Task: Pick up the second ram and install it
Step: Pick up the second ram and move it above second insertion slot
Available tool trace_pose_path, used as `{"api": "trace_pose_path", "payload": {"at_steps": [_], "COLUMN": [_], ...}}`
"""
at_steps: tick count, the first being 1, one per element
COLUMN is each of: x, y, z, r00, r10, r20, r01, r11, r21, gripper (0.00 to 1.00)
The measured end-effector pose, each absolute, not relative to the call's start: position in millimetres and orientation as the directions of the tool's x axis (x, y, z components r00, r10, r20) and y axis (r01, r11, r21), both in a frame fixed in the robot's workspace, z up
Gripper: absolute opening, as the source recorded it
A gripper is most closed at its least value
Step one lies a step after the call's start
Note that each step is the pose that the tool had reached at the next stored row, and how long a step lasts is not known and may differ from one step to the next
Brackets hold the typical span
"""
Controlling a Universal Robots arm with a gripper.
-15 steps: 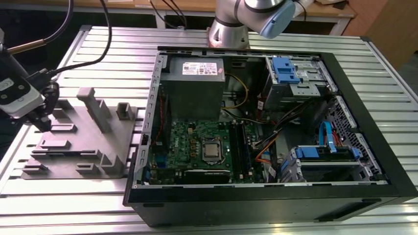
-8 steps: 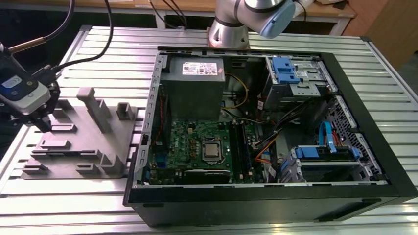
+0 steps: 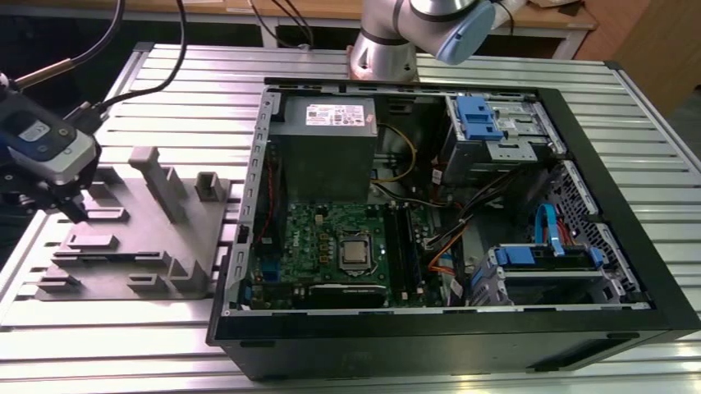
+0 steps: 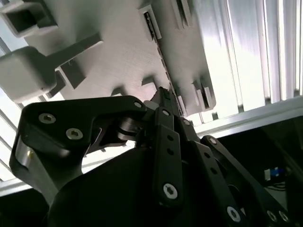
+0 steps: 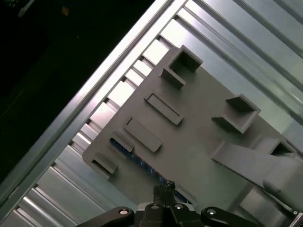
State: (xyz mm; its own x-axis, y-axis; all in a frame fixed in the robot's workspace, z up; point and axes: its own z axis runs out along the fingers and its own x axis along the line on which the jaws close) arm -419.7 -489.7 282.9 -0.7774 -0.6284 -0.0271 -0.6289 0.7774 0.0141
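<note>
Exterior view: the hand [image 3: 71, 212] hangs over the grey holder [image 3: 121, 263]; the open computer case [image 3: 438, 336] stands beside the holder.

First wrist view: the memory stick [image 5: 136, 157] sits edgewise in the holder's slot, at the hand.

Second wrist view: the hand does not grip it. A crooked lift could jam it there.

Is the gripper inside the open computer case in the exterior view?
No: the gripper hangs over the grey parts holder at the exterior view's left, outside the open computer case.
</note>
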Motion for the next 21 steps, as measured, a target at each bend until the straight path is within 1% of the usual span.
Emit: {"api": "trace_pose_path", "payload": {"at_steps": [11,21], "x": [-419.7,-419.7], "y": [-489.7,-489.7], "z": [279.1,275.8], "r00": [-0.637,-0.487], "r10": [-0.771,-0.873], "r20": [-0.027,-0.027], "r01": [-0.771,-0.873], "r11": [0.636,0.487], "r21": [0.014,0.014], "gripper": [0.07,0.07]}}
